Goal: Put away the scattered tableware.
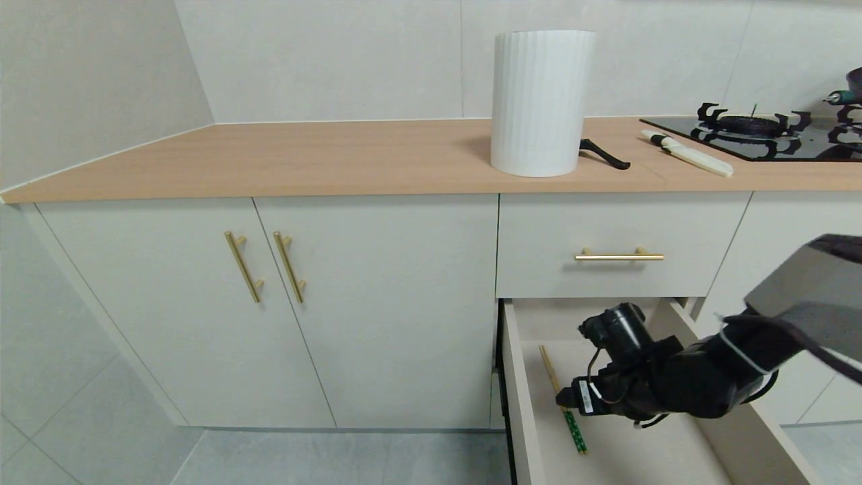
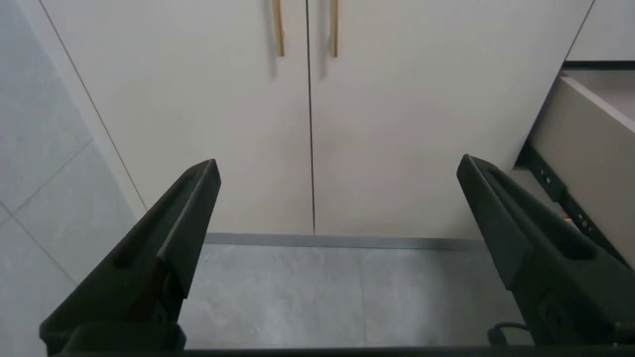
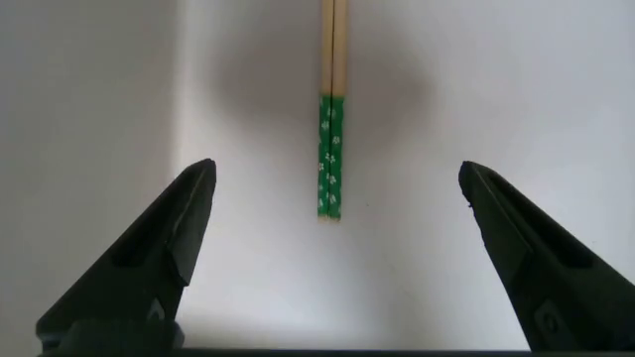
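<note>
A pair of wooden chopsticks point(image 1: 574, 430) with green patterned ends lies on the floor of the open lower drawer point(image 1: 518, 377). My right gripper point(image 1: 568, 400) hovers inside the drawer just above them. In the right wrist view it point(image 3: 337, 177) is open, with the chopsticks point(image 3: 332, 149) lying below, between the two fingers and untouched. My left gripper point(image 2: 337, 169) is open and holds nothing; it faces the closed cabinet doors point(image 2: 417, 109) low above the floor. On the countertop point(image 1: 303, 155) lie a white-handled knife point(image 1: 687, 153) and a black utensil handle point(image 1: 605, 153).
A tall white ribbed container point(image 1: 539, 101) stands on the counter and hides part of the black utensil. A gas hob point(image 1: 754, 131) sits at the far right. The upper drawer point(image 1: 619, 246) is closed. The open drawer's side point(image 2: 595, 129) juts out beside the left gripper.
</note>
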You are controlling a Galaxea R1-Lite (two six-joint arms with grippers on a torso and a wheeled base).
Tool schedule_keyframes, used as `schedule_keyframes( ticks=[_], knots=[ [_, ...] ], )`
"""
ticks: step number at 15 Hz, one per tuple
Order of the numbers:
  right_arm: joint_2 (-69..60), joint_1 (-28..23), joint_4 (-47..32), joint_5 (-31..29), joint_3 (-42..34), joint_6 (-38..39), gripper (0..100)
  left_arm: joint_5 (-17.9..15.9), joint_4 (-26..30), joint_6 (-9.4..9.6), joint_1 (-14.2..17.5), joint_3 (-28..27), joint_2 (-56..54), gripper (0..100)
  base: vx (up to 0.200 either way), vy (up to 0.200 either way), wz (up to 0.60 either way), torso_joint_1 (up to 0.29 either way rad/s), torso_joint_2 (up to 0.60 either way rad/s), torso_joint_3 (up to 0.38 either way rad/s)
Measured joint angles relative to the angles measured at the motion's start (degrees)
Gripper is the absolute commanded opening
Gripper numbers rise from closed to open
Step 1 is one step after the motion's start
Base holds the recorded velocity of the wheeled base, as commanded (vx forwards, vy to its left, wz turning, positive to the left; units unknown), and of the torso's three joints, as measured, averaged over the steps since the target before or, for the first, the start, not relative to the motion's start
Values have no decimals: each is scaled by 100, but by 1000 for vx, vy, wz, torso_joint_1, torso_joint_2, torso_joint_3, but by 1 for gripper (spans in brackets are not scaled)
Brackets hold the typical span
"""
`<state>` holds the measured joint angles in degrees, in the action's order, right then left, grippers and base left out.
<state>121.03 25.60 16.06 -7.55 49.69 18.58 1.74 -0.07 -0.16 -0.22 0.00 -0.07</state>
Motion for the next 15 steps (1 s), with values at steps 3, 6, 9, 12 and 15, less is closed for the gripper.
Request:
schedule_keyframes(
  ticks=[3, 6, 9, 12, 15],
  knots=[
    [-1276, -218, -412, 52, -61, -73, 100, 0, 0, 0, -5, 0, 0, 100, 0, 0, 0, 0, 0, 0],
    [-2415, -733, -558, 304, -71, -418, 100, 0, -2, 0, 0, 0, 0, 100, 0, 0, 0, 0, 0, 0],
    [-3071, -1097, -435, 361, -77, -686, 100, 0, 0, 0, 0, 0, 0, 100, 0, 0, 0, 0, 0, 0],
    [-3393, -1163, -421, 361, -171, -917, 100, -2, 0, 0, 0, 0, 0, 100, 0, 0, 0, 39, -138, -98],
    [-3526, -1141, -423, 363, -265, -1040, 100, 0, 0, 0, -7, 0, 0, 100, 0, 0, 0, 80, -258, -268]
  ],
)
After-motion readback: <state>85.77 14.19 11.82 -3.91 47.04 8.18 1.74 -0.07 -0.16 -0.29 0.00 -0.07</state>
